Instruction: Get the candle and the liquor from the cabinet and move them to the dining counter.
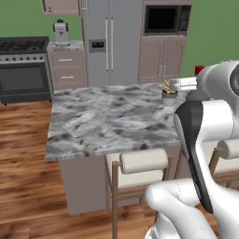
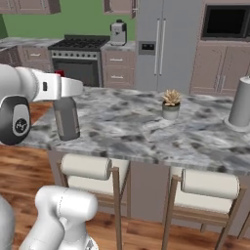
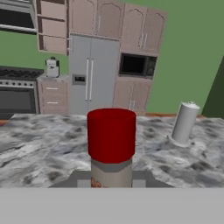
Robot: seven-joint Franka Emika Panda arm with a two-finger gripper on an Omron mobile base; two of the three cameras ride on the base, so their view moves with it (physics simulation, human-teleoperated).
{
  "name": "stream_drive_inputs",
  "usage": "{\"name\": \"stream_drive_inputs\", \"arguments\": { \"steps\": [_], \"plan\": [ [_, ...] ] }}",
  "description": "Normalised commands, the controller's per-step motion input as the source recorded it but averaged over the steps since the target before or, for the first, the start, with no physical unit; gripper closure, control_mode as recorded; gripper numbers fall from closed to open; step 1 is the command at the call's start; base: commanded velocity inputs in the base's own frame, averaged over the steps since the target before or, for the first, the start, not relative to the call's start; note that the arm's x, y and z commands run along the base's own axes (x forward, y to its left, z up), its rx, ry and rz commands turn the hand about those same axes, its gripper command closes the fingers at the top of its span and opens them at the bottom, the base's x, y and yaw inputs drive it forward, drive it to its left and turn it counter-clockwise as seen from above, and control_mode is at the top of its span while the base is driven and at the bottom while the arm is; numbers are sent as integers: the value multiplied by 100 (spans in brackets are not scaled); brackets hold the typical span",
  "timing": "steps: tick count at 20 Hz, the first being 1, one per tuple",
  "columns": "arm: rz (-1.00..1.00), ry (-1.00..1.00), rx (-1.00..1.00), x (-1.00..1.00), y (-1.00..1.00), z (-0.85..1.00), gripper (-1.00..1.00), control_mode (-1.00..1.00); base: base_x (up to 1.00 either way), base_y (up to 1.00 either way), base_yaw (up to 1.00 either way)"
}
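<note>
The liquor [image 2: 66, 119], a grey-brown bottle, is upright at the near left corner of the dining counter [image 2: 127, 134], its base at or just above the stone. My gripper [image 2: 65, 99] reaches in from the left at the bottle's neck and looks shut on it; the fingertips show on either side of it. The red cap [image 2: 59, 73] pokes up behind the hand and also shows past my arm [image 1: 199, 70]. In the hand view the cap [image 3: 111, 135] stands close in the middle over the marbled top [image 3: 43, 148]. The wall cabinet [image 3: 52, 28] above the coffee machine shows open shelves. The candle is out of view.
A small potted succulent [image 2: 171, 103] stands mid-counter and a tall grey cylinder roll [image 2: 240, 102] at the right end. Cushioned stools [image 2: 88, 168] line the near side. Stove [image 2: 80, 58], coffee machine [image 2: 117, 31] and fridge [image 2: 161, 44] stand along the back wall.
</note>
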Motion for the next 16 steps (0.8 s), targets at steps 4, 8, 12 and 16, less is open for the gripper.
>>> {"name": "stream_drive_inputs", "arguments": {
  "steps": [4, 8, 12, 16],
  "plan": [
    [6, 0, 0, 32, -26, -1, 100, -100, 8, -2, 1],
    [25, 0, 2, 71, -53, -26, 100, -100, 0, 0, 0],
    [31, 2, 0, 85, -35, -34, 100, -100, 0, 0, 0],
    [29, 3, 0, 87, -41, -34, 100, -100, 0, 0, 0]
  ]
}}
